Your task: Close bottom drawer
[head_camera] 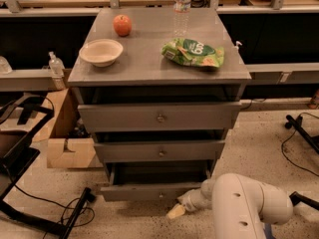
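Observation:
The bottom drawer [149, 190] of the grey cabinet stands pulled out a little, with a dark gap above its front panel and a small round knob [160, 195] at its middle. My gripper [176, 211] is low near the floor, just in front of and below the drawer front's right part, at the end of my white arm [244, 205]. A pale fingertip [175, 212] points down and left. The middle drawer [159, 151] and top drawer [159, 116] sit above it, each a little out.
On the cabinet top [149, 66] lie an apple [122, 25], a white bowl [101, 51], a green chip bag [194, 52] and a water bottle [182, 4]. A cardboard box [67, 151] and black frame with cables [30, 183] stand at left. A chair base [301, 128] is at right.

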{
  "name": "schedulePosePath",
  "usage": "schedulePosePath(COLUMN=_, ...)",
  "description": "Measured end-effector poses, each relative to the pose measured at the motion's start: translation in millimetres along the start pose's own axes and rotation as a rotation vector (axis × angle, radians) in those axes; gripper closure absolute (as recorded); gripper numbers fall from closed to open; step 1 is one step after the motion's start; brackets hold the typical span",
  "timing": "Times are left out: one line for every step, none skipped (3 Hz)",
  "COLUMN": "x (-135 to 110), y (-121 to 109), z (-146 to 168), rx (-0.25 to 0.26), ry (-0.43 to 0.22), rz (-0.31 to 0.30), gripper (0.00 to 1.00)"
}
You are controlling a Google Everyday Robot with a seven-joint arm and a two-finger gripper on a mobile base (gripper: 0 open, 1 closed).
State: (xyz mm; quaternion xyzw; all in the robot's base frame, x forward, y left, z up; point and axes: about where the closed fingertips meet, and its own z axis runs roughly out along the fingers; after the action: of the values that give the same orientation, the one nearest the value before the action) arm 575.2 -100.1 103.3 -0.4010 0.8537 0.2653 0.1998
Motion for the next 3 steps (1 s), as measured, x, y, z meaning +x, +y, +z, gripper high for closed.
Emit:
schedulePosePath(x=0.2, y=0.8, z=0.8, rx=-0.001, ry=0.0, rz=0.0, gripper=0.47)
schedulePosePath(x=0.6, y=2.3, z=2.3, rx=-0.004, ry=0.001, rz=0.001, gripper=0.7)
schedulePosePath(x=6.1, y=9.3, z=-0.6, rx=0.004, ry=0.017, rz=0.005, gripper=0.93)
